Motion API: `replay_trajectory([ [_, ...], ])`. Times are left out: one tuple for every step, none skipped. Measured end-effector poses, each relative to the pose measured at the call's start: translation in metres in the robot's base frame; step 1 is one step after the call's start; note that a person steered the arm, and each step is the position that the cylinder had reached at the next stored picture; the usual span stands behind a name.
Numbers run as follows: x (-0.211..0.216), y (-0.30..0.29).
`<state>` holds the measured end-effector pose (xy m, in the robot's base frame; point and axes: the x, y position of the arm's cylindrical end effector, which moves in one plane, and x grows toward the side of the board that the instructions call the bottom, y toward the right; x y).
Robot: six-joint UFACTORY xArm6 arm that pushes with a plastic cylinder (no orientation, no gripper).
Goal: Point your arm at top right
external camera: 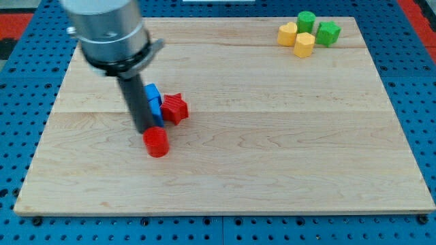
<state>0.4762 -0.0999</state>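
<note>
My dark rod comes down from the view's upper left, and my tip [146, 130] rests on the board just above a red cylinder block [157, 142], close to it or touching it. A blue block [153, 101] lies right of the rod, partly hidden behind it. A red star-shaped block [175, 107] sits against the blue block's right side. At the view's top right stands a cluster of two yellow blocks [287, 33] [304, 45] and two green blocks [306, 21] [328, 33], far from my tip.
The wooden board [272, 150] lies on a blue pegboard surface [422, 102]. The arm's grey cylindrical body [109, 30] hangs over the board's top left corner.
</note>
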Motion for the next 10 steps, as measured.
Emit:
replay_trajectory([
  [-0.015, 0.038],
  [-0.032, 0.044],
  [-0.042, 0.049],
  [-0.039, 0.165],
  [-0.079, 0.318],
  [-0.151, 0.415],
  [-0.203, 0.443],
  [-0.219, 0.388],
  [-0.222, 0.365],
  [-0.265, 0.376],
])
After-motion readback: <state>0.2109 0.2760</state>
